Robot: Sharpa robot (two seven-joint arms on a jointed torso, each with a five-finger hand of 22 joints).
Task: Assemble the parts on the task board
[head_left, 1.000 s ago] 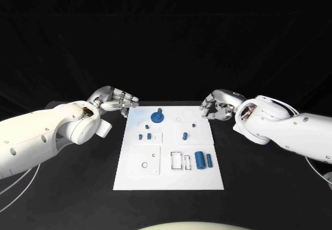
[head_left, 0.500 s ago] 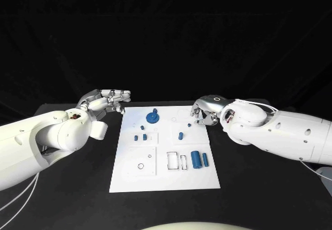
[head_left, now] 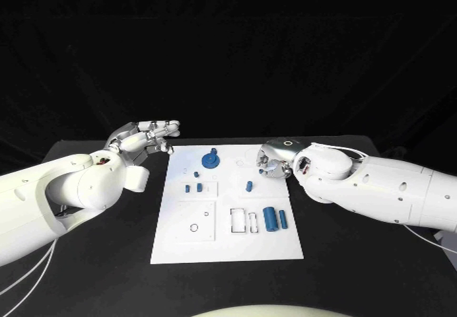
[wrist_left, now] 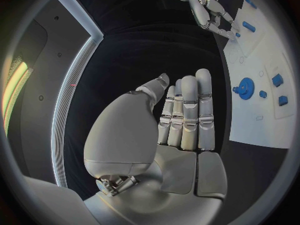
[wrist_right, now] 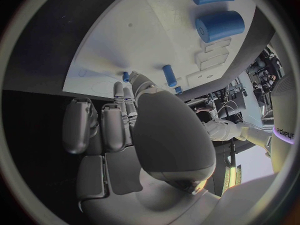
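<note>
The white task board [head_left: 226, 241] lies in the middle of the black table. A blue gear [head_left: 210, 160] stands near its far edge, small blue pegs [head_left: 193, 189] sit left of centre, another peg [head_left: 249, 186] is mid-board, and two blue cylinders [head_left: 275, 218] lie to the right. My left hand [head_left: 148, 139] hovers off the board's far left corner, palm flat, fingers straight and together, holding nothing [wrist_left: 178, 125]. My right hand [head_left: 274, 159] is over the board's far right corner, fingers reaching down to the surface beside a tiny blue peg [wrist_right: 125, 77]; I see nothing in them.
Bare black table surrounds the board on both sides and in front. Rectangular slots [head_left: 245, 222] and a round hole [head_left: 194, 228] mark the board's near half. The right forearm [head_left: 381, 188] stretches over the table right of the board.
My right hand has come in leftward over the board's far right corner and lowered its fingers. The left hand has risen a little and turned; it stays beside the far left corner.
</note>
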